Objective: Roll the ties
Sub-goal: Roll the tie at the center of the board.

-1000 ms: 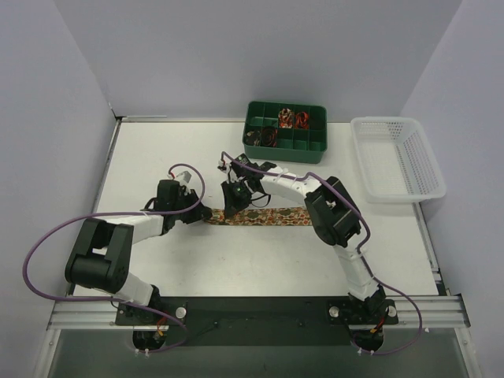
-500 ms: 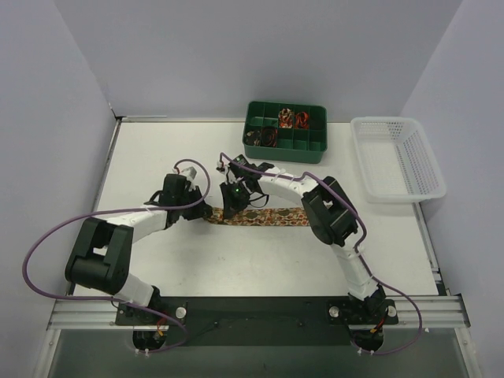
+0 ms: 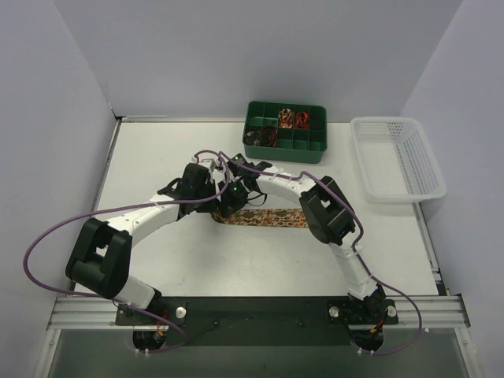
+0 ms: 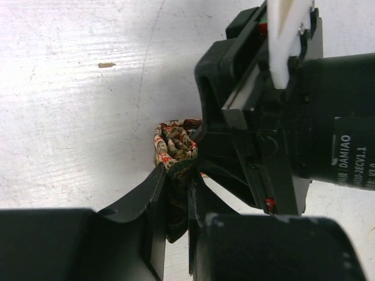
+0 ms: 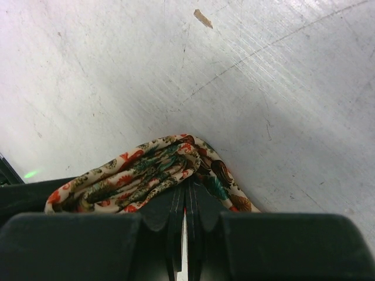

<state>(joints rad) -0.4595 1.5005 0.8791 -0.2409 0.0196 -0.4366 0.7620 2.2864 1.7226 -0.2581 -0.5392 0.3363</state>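
Observation:
One tie [image 3: 272, 217], brown-gold with a red and green pattern, lies flat across the middle of the table. Its left end is bunched into a small coil [image 4: 174, 145]. My left gripper [image 3: 213, 198] is shut on a fold of the tie at the coil, with fabric pinched between its fingers [image 4: 157, 199]. My right gripper [image 3: 231, 206] comes from the right and is shut on the same coil [image 5: 146, 167], its fingertips [image 5: 176, 202] pressed together under the fabric. The two grippers almost touch.
A green compartment box [image 3: 285, 150] with small red-and-dark coils in its far cells stands at the back centre. A white plastic basket [image 3: 396, 159] stands at the back right. Purple cables loop off both arms.
My left gripper has moved right, up against the right gripper. The tie's left end has shifted right with it, and the flat strip is shorter.

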